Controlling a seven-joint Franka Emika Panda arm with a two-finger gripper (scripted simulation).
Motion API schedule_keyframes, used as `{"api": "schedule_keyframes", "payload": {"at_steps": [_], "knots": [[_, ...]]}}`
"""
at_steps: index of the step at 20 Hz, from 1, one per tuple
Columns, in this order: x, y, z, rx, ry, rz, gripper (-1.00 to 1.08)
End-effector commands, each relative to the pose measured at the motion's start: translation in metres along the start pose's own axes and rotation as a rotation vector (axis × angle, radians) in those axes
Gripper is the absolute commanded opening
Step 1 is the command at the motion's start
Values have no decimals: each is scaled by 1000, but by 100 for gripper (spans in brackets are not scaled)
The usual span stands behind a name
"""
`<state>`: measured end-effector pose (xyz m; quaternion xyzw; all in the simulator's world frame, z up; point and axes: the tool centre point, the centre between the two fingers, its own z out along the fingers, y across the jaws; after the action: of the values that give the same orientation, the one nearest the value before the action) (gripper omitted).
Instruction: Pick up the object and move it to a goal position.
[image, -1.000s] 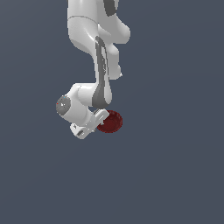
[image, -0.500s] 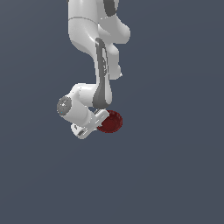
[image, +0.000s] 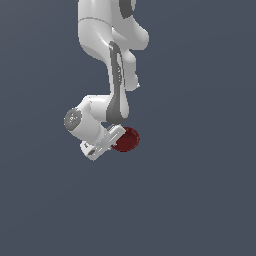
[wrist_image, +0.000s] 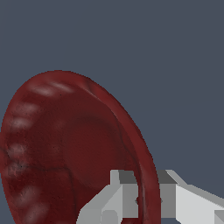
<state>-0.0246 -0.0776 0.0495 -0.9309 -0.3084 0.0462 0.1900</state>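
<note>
The dark red glossy bowl (image: 126, 139) is roughly upright, held at the end of the white arm. In the wrist view the bowl (wrist_image: 65, 148) fills much of the frame, its hollow inside showing. My gripper (wrist_image: 146, 199) is shut on the bowl's rim, one grey finger (wrist_image: 118, 192) inside the bowl and the other outside it. In the exterior view the gripper (image: 116, 138) sits just to the exterior view's left of the bowl, its fingertips hidden by the hand.
A plain dark grey-blue ground (image: 200, 200) lies all around. The white arm (image: 107, 50) comes down from the top of the exterior view. No other objects show.
The hand and bowl have barely shifted; the grip on the bowl's rim is unchanged.
</note>
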Motion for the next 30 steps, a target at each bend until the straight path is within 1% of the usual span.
{"api": "schedule_keyframes", "payload": {"at_steps": [1,4,8,11,15,18,22,27,30], "knots": [[10,3,-11,-27,29,-8,-100],[27,7,-30,-71,76,-21,-100],[54,12,-64,-148,161,-43,-100],[77,14,-98,-219,238,-64,-100],[105,10,-152,-326,353,-95,-100],[122,4,-193,-404,437,-117,-100],[137,-10,-245,-505,543,-146,-100],[147,-33,-307,-624,669,-180,-100],[149,-49,-339,-687,735,-198,-100]]}}
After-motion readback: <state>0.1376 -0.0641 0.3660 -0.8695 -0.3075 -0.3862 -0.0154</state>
